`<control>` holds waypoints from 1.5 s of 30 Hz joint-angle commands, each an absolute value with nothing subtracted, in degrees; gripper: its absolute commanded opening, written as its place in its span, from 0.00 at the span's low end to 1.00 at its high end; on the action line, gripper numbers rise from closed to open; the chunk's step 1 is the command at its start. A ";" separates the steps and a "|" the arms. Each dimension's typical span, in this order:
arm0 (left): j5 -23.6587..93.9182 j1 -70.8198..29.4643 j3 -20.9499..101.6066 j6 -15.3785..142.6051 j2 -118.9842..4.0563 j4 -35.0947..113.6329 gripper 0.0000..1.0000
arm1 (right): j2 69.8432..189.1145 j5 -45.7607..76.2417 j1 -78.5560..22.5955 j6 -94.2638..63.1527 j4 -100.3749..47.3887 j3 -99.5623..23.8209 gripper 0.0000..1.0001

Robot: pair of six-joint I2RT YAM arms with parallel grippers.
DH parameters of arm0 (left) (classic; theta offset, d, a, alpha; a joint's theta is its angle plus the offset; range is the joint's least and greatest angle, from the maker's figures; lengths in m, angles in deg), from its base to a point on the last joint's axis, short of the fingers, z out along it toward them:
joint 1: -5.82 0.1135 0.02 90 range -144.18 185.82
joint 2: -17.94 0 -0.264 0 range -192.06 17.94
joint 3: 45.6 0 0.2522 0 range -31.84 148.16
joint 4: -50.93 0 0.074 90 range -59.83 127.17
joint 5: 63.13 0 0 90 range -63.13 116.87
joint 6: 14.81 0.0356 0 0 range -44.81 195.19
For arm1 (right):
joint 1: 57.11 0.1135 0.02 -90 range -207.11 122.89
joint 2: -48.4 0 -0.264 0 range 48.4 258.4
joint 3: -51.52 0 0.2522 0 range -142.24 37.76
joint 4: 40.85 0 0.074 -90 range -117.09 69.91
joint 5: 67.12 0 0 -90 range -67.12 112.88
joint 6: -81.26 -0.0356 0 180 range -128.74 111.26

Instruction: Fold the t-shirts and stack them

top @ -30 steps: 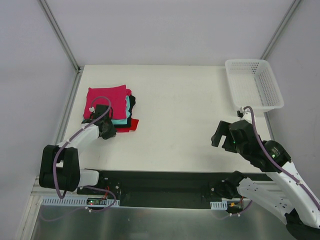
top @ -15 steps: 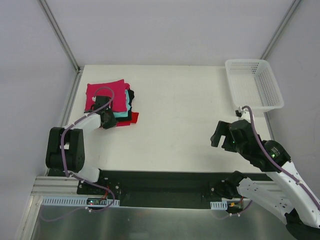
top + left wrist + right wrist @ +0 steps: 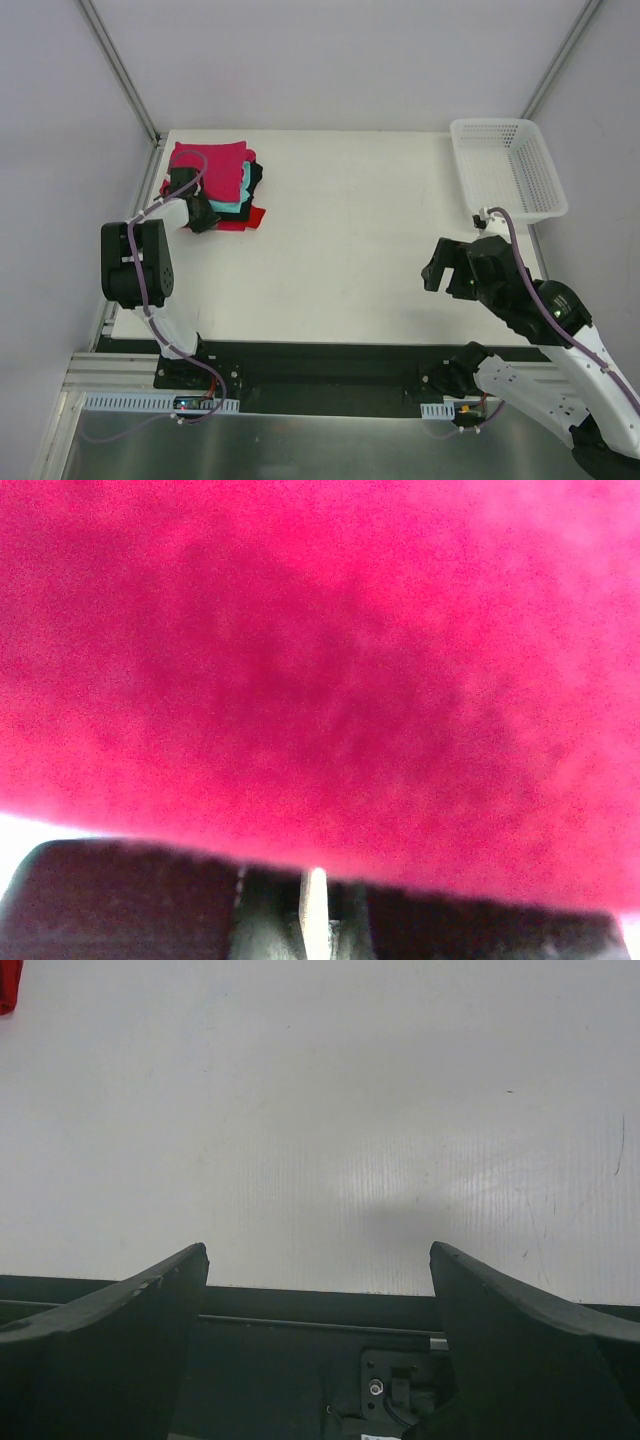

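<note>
The t-shirts lie folded in one stack at the table's far left. A crimson-pink one is on top, and teal, black and red edges show beneath it. My left gripper is shut and pressed against the stack's near edge. In the left wrist view the crimson-pink cloth fills the frame above the shut left gripper. My right gripper hovers open over the near right of the table, far from the stack. In its wrist view the right gripper holds nothing and a red cloth corner shows top left.
A white mesh basket stands at the far right corner. The white table ends at a metal frame rail on the left, close to the stack. A black base strip runs along the near edge.
The stack and my left gripper have slid together toward the far left corner. The right arm has stayed where it was.
</note>
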State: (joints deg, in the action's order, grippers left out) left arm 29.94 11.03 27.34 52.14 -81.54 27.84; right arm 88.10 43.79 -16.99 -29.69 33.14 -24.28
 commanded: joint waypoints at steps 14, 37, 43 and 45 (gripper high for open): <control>38.38 14.27 46.47 49.29 -84.30 23.72 0.00 | 91.02 42.05 -17.20 -28.43 32.15 -28.42 0.96; 18.71 -11.93 87.25 55.49 -112.75 7.11 0.00 | 89.27 40.55 -17.12 -30.10 34.78 -29.03 0.96; 17.47 -9.12 87.60 56.82 -115.03 7.46 0.00 | 88.83 41.43 -17.20 -29.75 36.19 -30.00 0.96; 16.41 -8.07 87.78 57.09 -115.82 7.63 0.00 | 88.83 41.51 -17.20 -29.66 36.80 -30.53 0.96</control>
